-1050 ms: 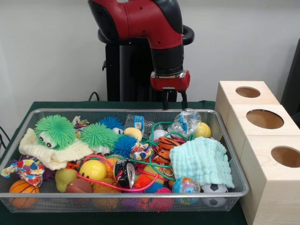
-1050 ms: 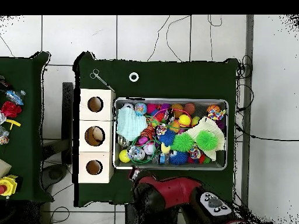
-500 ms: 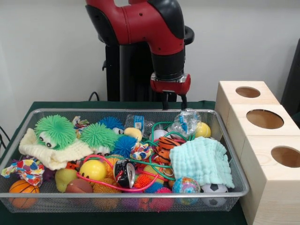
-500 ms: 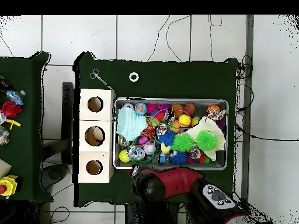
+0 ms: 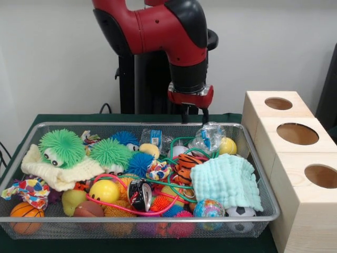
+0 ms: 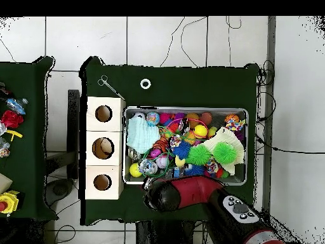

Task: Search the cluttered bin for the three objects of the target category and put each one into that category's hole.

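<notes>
A wire mesh bin holds a heap of toys: two green spiky balls, a yellow ball, a small basketball, a soccer ball, a striped tiger toy and a mint cloth. My gripper hangs just behind the bin's far rim, behind a crumpled clear bottle. It is open, with nothing between its fingers. A wooden box with three round holes stands right of the bin. In the overhead view the red arm covers the gripper at the bin's lower left edge.
A cream knitted cloth lies under the green toys at the bin's left. Green and pink cords wind through the pile. Overhead, a metal tool and a small ring lie on the green table beyond the bin.
The arm has swung its elbow round and moved closer to the bin's edge. The gripper has shifted slightly and stays open. The toys have not moved.
</notes>
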